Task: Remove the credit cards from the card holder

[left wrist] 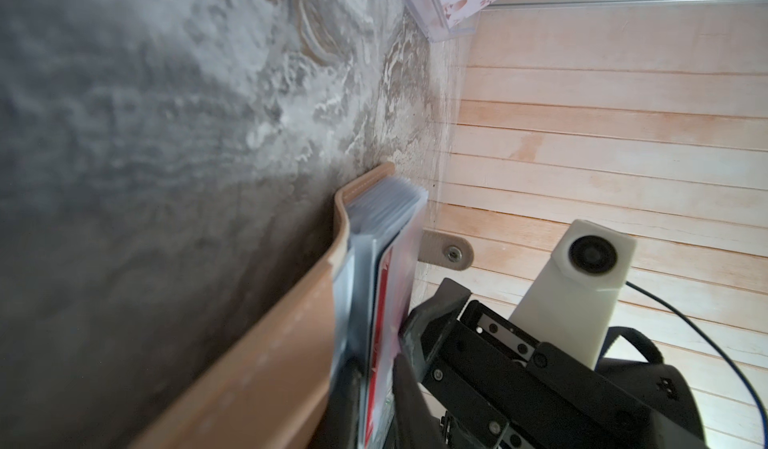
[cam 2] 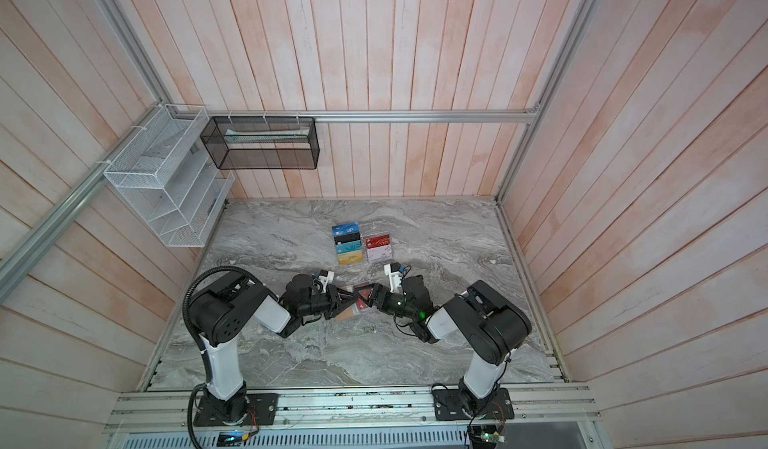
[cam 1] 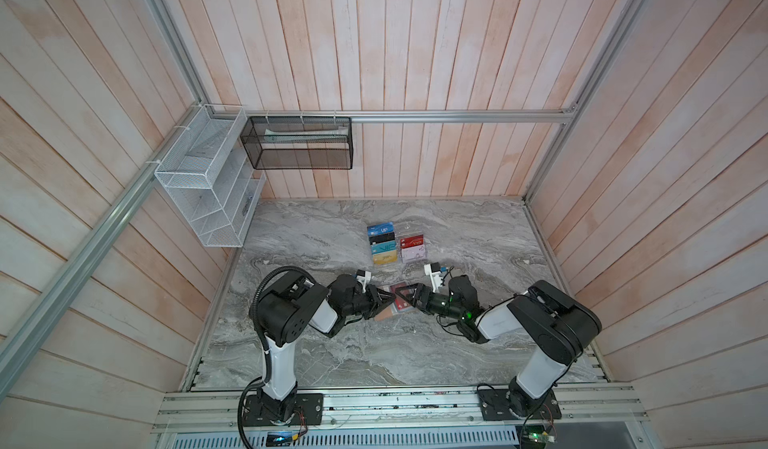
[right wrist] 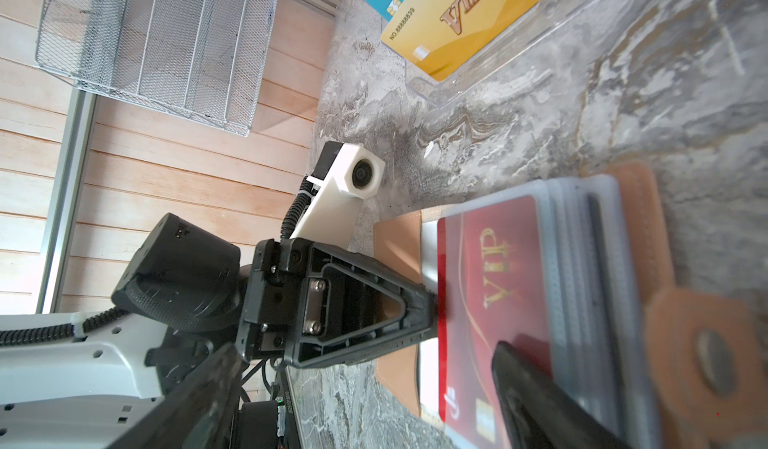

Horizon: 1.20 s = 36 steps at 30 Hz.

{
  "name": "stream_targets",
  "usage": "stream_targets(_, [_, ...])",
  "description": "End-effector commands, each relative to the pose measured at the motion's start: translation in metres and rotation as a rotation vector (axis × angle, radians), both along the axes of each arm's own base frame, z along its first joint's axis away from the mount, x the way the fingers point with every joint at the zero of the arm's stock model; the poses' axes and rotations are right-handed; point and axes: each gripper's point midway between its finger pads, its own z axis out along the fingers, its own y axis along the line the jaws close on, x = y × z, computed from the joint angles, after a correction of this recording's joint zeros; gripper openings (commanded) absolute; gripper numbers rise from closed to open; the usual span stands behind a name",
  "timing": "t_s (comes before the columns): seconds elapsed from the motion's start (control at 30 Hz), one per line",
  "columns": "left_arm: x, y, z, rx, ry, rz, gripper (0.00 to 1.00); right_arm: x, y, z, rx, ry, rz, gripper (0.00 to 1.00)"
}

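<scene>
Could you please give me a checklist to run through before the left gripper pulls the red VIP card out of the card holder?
1. Card holder lying open on the table: ok.
2. Left gripper shut on the edge of the red VIP card: not ok yet, it is still part open.
3. Grip takes the card alone, not its clear sleeve: cannot tell.
4. Right gripper open, with a finger on the pages to steady the holder: ok.
5. That finger off the card's face: not ok, it lies over one corner.
6. Acrylic stand apart from both grippers: ok.
</scene>
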Motion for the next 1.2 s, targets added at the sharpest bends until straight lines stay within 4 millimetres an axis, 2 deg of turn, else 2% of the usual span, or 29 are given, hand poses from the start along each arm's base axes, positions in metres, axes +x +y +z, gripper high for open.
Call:
stream_targets(0.0, [-0.015,-0.011,0.011,-0.033,-0.023,-0.069,0.17,-0.016,-0.019,-0.043,-0.128,0.143,-0.02,0.96])
stream_targets(0.13, [-0.015,-0.013,0.012,-0.035,-0.026,-0.07,0.17,-0.011,-0.024,-0.034,-0.133,0.119,-0.032,0.96])
stream_targets(0.43, [-0.015,-0.013,0.011,-0.032,-0.027,-0.07,0.17,-0.006,-0.031,-0.028,-0.137,0.099,-0.033,0.96])
stream_targets(1.17, [-0.015,-0.013,0.012,-0.031,-0.027,-0.065,0.17,-0.007,-0.041,-0.024,-0.17,0.078,-0.047,0.96])
